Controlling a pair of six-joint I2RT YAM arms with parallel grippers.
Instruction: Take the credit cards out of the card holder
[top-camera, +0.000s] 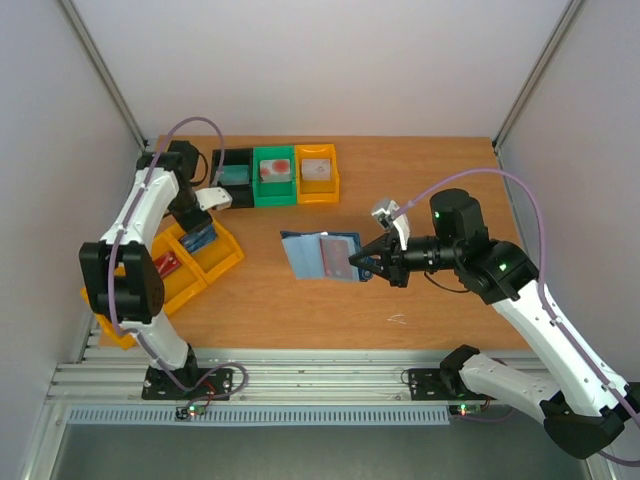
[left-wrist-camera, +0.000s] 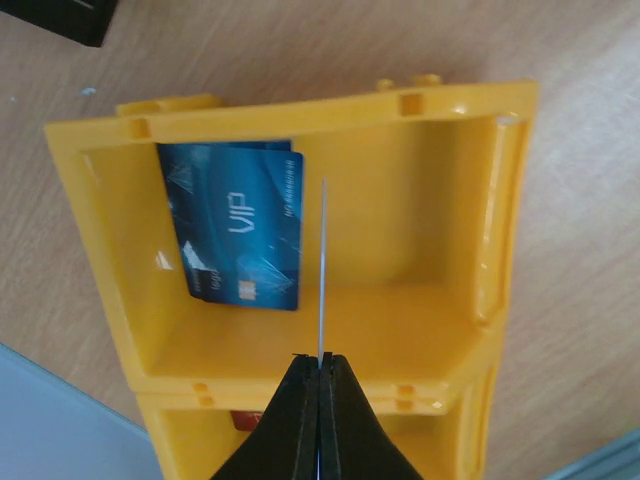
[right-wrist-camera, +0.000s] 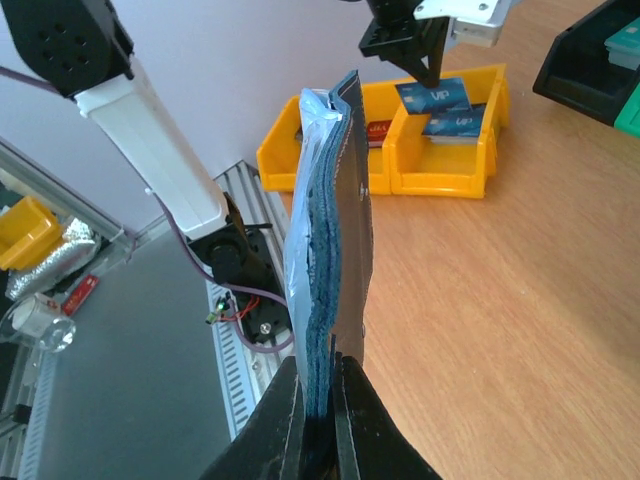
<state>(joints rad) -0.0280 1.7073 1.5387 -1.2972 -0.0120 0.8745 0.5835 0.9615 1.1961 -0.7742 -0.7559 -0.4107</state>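
The left gripper (left-wrist-camera: 320, 362) is pinched tight on 1 of the credit cards (left-wrist-camera: 323, 265). From its own wrist view that card shows only as a thin pale edge running straight out from the fingertips, so I cannot tell its face from there. It hangs above the open compartment of a yellow bin (left-wrist-camera: 300, 115) at the left side of the table (top-camera: 420, 170). Leaning against that compartment's wall is a blue card (left-wrist-camera: 243, 240) with "VIP" printed on it, just beside the held edge. The neighbouring yellow compartment has a red card (top-camera: 165, 265) in it.

Over on the other side, the right gripper (right-wrist-camera: 320, 365) is clamped onto 1 edge of the card holder (right-wrist-camera: 322, 220), jaws nearly together with the slate-blue covers and pale shiny pages between them. From overhead the holder is held open above the middle of the table, well apart from the yellow bin.

Along the far edge sit 3 small bins in a row: black (top-camera: 232, 172), green (top-camera: 273, 190) and orange (top-camera: 318, 190).
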